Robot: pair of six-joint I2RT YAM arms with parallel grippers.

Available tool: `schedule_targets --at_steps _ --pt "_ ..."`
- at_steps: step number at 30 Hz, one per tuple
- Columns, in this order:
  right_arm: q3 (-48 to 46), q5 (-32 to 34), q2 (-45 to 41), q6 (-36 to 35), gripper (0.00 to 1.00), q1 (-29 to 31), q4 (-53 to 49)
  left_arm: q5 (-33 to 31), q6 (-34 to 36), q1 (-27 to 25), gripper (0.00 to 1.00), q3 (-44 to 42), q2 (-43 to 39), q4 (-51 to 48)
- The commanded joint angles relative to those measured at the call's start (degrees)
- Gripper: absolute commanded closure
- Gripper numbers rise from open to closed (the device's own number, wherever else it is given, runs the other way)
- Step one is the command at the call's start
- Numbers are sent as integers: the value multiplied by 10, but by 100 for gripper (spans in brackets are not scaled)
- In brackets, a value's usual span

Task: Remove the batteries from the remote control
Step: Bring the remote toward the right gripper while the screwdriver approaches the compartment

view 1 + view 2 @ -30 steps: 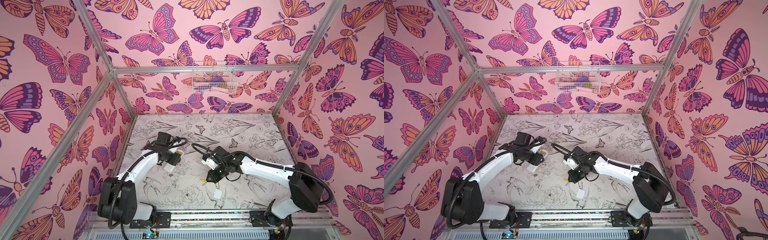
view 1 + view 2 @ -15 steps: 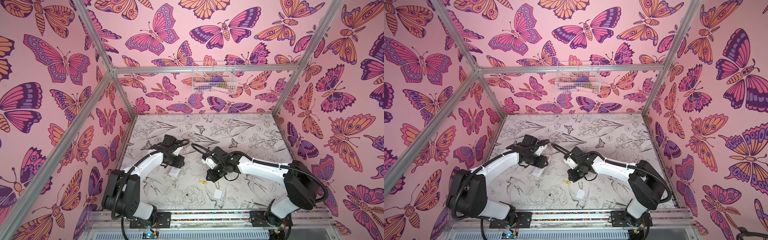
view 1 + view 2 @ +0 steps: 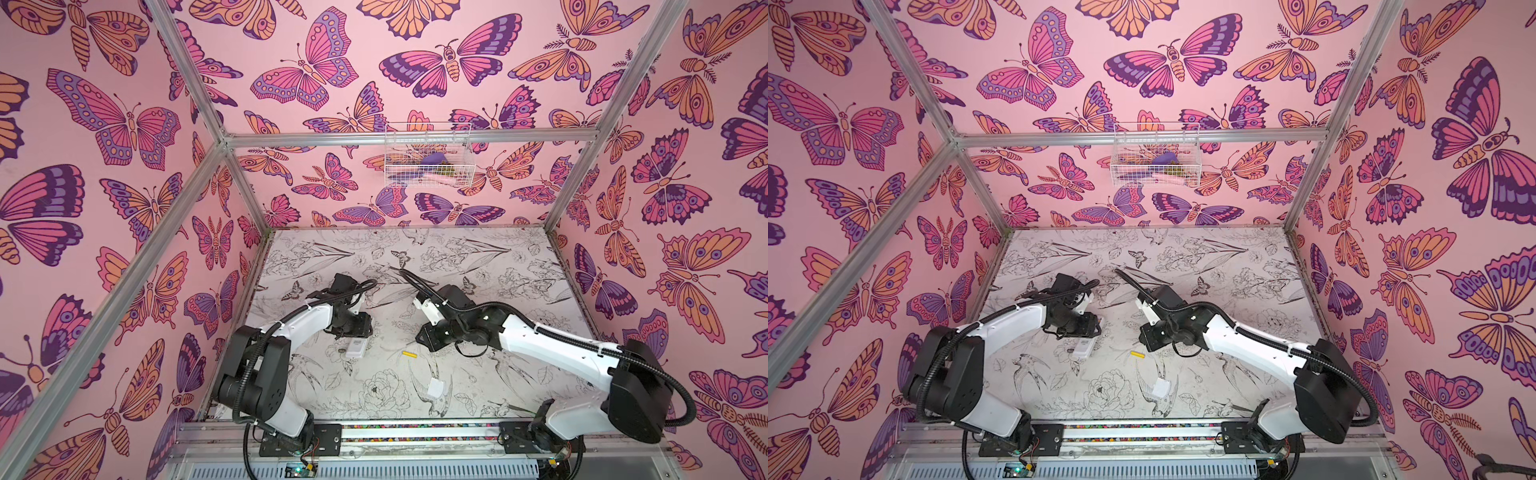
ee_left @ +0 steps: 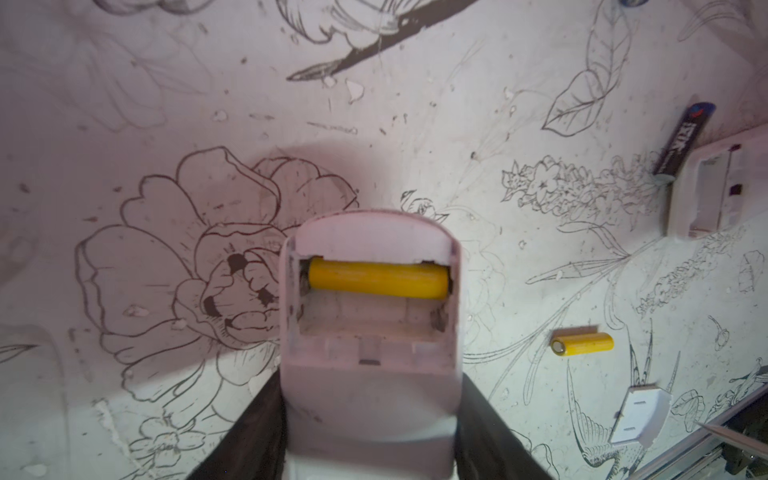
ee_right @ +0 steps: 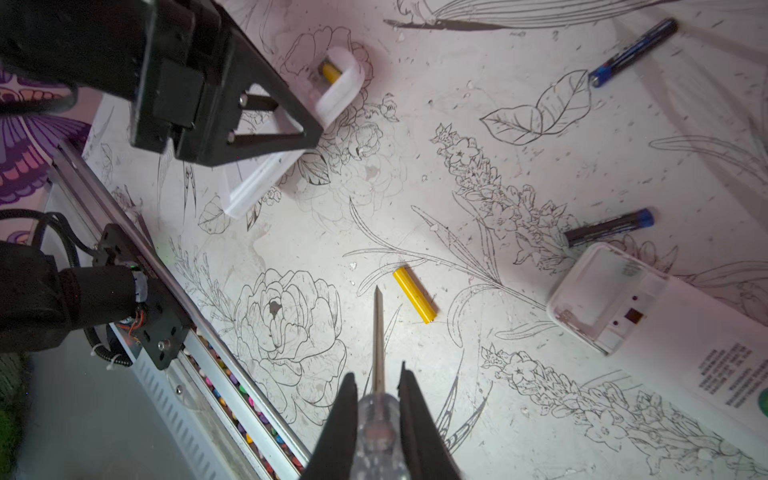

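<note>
My left gripper is shut on a white remote control whose back compartment is uncovered; one yellow battery lies in the far slot and the near slot is bare. A second yellow battery lies loose on the table. My right gripper is shut on a clear-handled screwdriver, its tip just short of that loose battery. Two black batteries lie beside another white remote with a bare compartment.
A small white cover plate lies near the front of the flower-print table. A wire basket hangs on the back wall. The front rail carries both arm bases. Pink butterfly walls close in the sides.
My left gripper has carried the remote a little to the right and nearer the front. The right gripper has moved a little back and to the right, and the loose yellow battery has shifted a little toward the back.
</note>
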Motion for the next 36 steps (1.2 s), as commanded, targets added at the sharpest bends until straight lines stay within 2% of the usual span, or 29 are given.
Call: schedule_targets --at_steps 1,3,8,10,13,16,18,24,27,31,36 --pt "-32 31 -3 55 100 4 72 -13 -21 -18 74 1 8 11" --pt "-37 22 15 69 100 6 114 -22 -26 -26 71 2 20 15" --pt "-5 54 65 83 100 8 124 -45 -29 -28 49 5 46 12" --pt "1 61 80 89 100 8 139 -48 -29 -27 38 10 52 12" --pt "27 62 116 86 100 8 132 -48 -27 -27 16 20 51 3" --pt "42 65 138 84 100 7 135 -44 -11 -24 10 26 29 1" --pt "51 64 155 86 100 6 144 -39 5 -14 0 34 13 -2" --pt "108 30 219 83 100 3 145 -34 87 47 0 86 -22 -29" --pt "156 -1 256 73 100 5 121 -29 153 73 0 101 -40 -32" --pt "197 -21 283 64 100 8 119 0 285 91 0 125 -54 -55" --pt "248 -62 330 49 100 11 114 87 476 113 0 140 -70 -84"
